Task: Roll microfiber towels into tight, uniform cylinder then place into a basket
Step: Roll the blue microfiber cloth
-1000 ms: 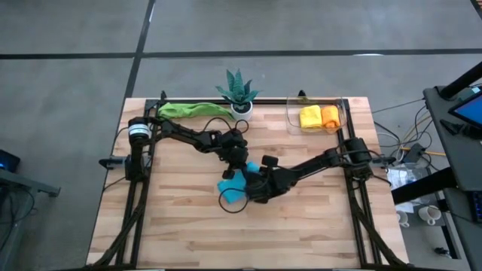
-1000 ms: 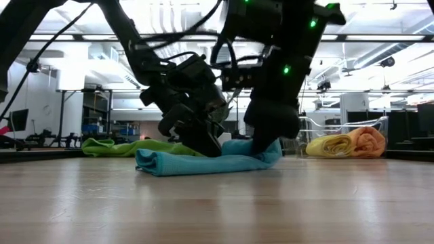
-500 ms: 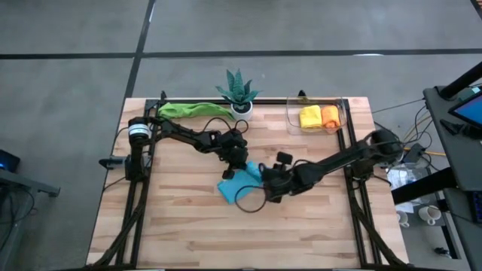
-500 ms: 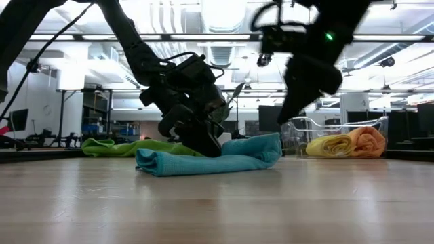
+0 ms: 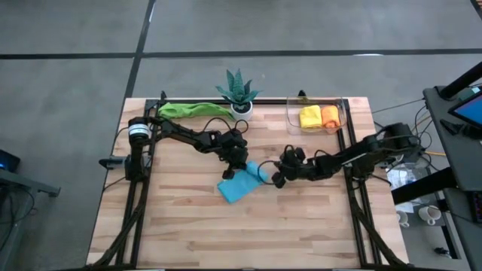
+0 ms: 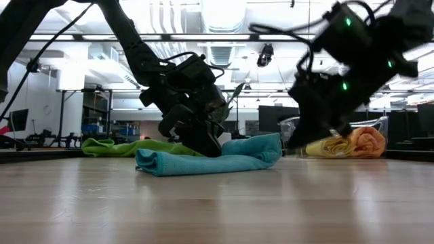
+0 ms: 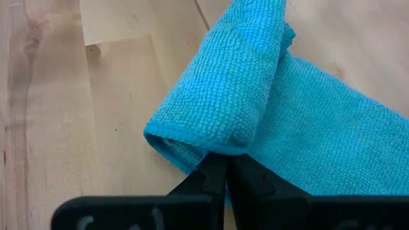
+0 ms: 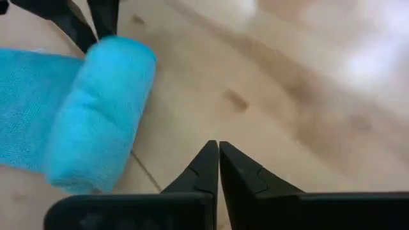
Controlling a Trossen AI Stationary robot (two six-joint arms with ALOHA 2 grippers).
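From above, we count two finished rolls, a yellow towel [image 5: 309, 117] and an orange towel [image 5: 330, 115], already in the basket [image 5: 292, 113]. The light blue towel [image 5: 241, 182] lies partly rolled well short of the basket, toward the table's middle, with the left gripper [image 5: 239, 159] clenched on its rolled end. The right gripper [image 5: 280, 175] hangs just beside the blue towel, on its basket side, jaws shut on nothing. A green towel [image 5: 192, 110] waits unrolled, far from the basket, beyond the potted plant [image 5: 239, 92].

At table height, we see the wood-plank table [image 6: 217, 203] and a lit workshop behind.

From the left wrist, closed fingertips [image 7: 223, 182] pinch blue cloth.

From the right wrist, its fingers meet over bare wood.
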